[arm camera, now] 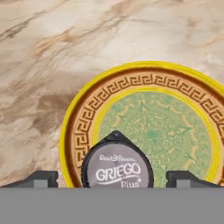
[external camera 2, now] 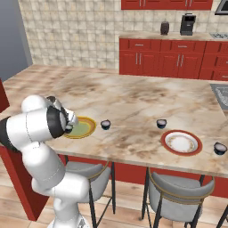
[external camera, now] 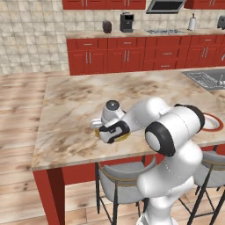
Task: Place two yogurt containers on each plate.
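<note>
One yogurt cup (arm camera: 117, 166) between end effector (arm camera: 113, 178) tips (spread, untouched) — over yellow plate (arm camera: 83, 127).

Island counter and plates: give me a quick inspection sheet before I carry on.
Surface: marble island counter, bare between items.
Job's things: yellow plate with one yogurt cup over its near rim; two cups loose on the counter; a fourth cup beside the red plate, which holds none.
Clutter: nothing seen.
Grippers: gripper, fingers wide either side of the cup; grip cannot be told.
Cables: nothing seen.
Surroundings: red cabinets, coffee machine, two stools.
</note>
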